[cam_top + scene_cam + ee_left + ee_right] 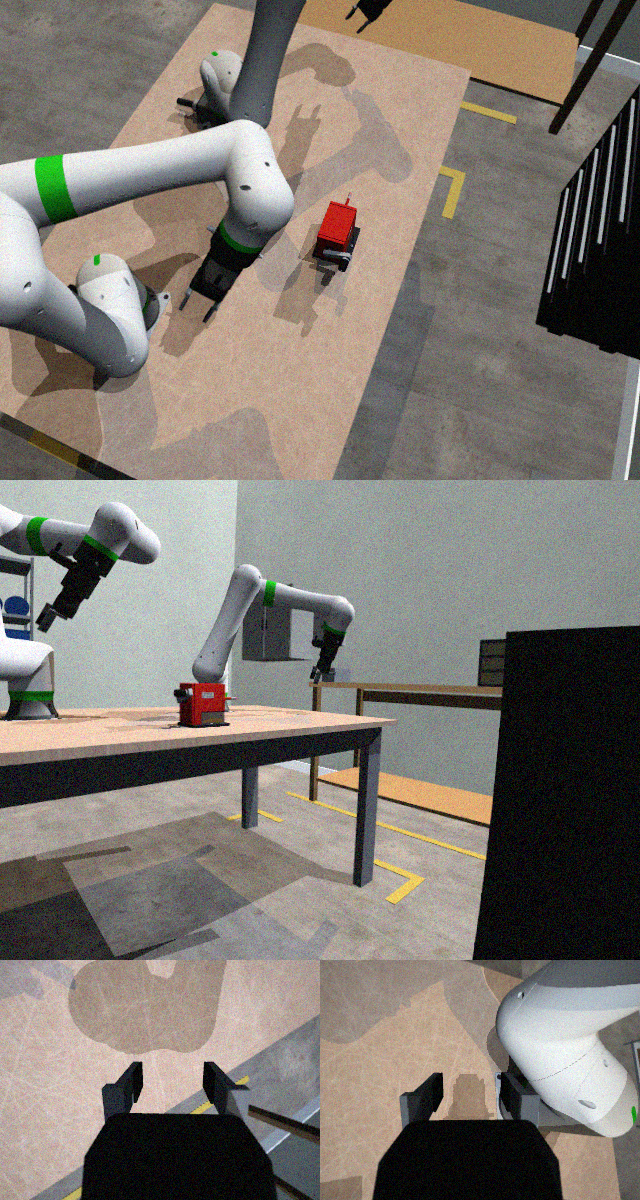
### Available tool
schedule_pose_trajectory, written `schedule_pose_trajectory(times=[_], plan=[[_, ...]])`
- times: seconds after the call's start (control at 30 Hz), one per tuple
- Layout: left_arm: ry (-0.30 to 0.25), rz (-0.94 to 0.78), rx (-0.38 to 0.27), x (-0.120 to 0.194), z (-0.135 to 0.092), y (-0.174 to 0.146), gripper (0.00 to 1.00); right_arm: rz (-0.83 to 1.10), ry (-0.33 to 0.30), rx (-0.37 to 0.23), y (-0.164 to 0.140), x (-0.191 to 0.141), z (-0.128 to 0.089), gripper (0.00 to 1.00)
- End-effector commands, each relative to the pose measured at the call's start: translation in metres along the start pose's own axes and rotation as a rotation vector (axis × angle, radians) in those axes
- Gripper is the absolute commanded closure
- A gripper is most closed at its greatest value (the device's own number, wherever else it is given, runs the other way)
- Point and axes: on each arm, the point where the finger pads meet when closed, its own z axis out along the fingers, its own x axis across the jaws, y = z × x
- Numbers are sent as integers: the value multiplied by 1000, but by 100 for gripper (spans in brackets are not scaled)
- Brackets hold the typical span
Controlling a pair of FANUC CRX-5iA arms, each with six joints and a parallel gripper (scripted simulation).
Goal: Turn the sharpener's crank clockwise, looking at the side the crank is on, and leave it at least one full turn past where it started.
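Grey wall (413, 573) and concrete-look floor (491, 310) (444, 836) are framing the table (289, 372) (289, 721) (40, 1110) (395, 1060). Status: neither arm is touching the crank (336, 254) (181, 692); no turn is under way. Its starting angle is not readable here, so completed rotation cannot be confirmed; judged from both grippers standing off, the full clockwise turn is probably all still to do. The red sharpener (337, 223) (203, 707) is sitting upright on the table, right of centre in the top view, crank facing the lower edge of the frame. The left gripper (353, 24) (314, 678) (172, 1074) is hanging well apart from it, at the top edge of that view, fingers wide open, holding nothing. The right gripper (194, 313) (42, 624) (472, 1084), also fully open and empty, is hovering to the lower left of the sharpener, clear of the crank. Neither wrist view is showing the sharpener.
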Motion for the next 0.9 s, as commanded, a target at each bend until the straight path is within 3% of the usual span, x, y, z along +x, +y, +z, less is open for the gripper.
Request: schedule_pose_trajectory(times=[0.0, 0.87], plan=[[-31, -17, 15, 16, 1, 3, 0, 1, -1, 0, 0, 0, -1, 0], [-205, -128, 68, 114, 14, 11, 0, 1, -1, 0, 0, 0, -1, 0]])
